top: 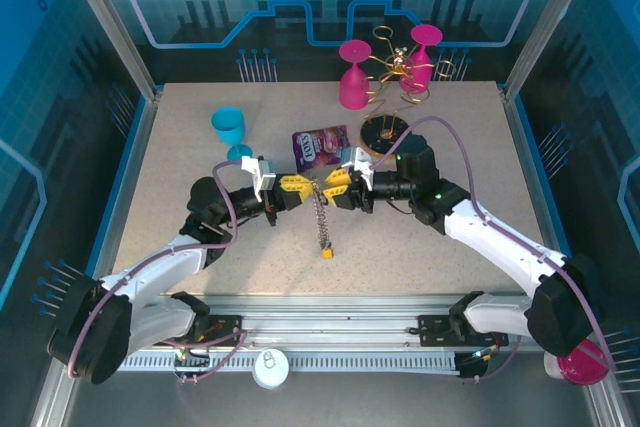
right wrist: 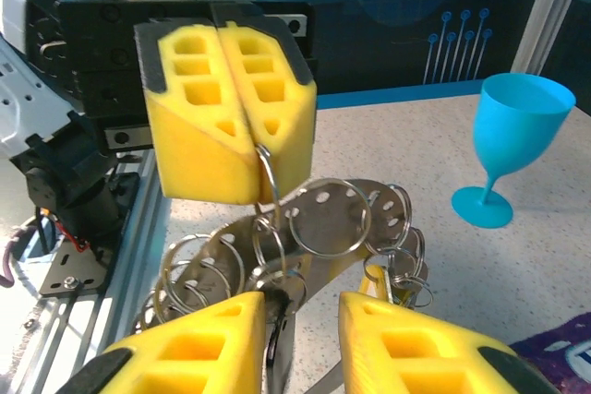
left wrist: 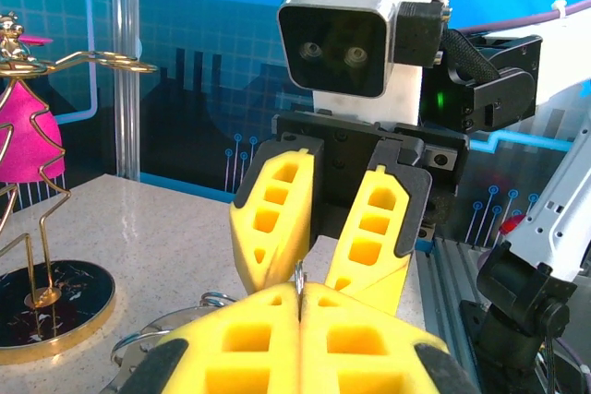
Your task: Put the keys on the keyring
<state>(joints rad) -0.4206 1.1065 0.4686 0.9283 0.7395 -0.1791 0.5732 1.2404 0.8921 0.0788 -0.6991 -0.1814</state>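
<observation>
Left jaws are clenched on a thin wire of the keyring (right wrist: 265, 173), pinching it at the centre of the top view. The right jaws face them tip to tip and stand parted, a gap showing between their pads, holding nothing that we can make out. In the right wrist view a cluster of small rings (right wrist: 212, 265) bunches just above those parted pads. From the meeting point a chain (top: 322, 217) runs toward the lower centre of the top view and ends in a small yellow block (top: 327, 252). We cannot tell whether it hangs or lies on the bench (top: 200, 147).

We judge this to be the threading step, with one arm steadying the loop while the other works at it. The next move calls for the right jaws to close on one small piece only. They must then feed it along the wire without dragging the loop out of the left pinch.
</observation>
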